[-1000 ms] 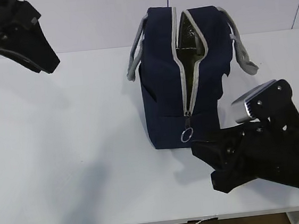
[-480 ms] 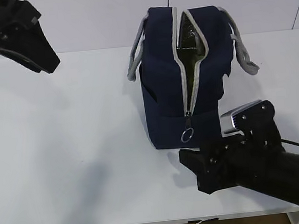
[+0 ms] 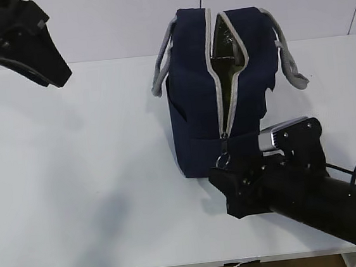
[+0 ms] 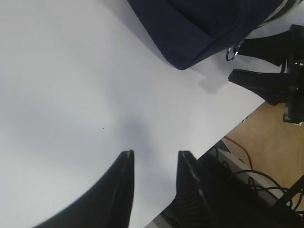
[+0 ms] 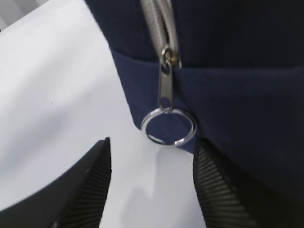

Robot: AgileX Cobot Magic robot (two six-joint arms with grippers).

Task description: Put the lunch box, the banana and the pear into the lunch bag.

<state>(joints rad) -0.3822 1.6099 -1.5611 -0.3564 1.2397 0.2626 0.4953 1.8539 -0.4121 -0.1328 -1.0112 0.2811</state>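
1. The lunch bag (image 3: pixel 220 84) stands toward the desk's (image 3: pixel 75 182) back edge, right of centre, zipper open along the top.
2. The right gripper (image 5: pixel 152 166), jaws apart, sits just short of the zipper ring (image 5: pixel 168 127); the left gripper (image 4: pixel 154 164), also apart, hangs over bare desk.
3. Risk: the thin ring may slip sideways as the jaws shut, or tugging may drag the light bag.
4. White matte desk, pale wall (image 3: pixel 121 18) behind.
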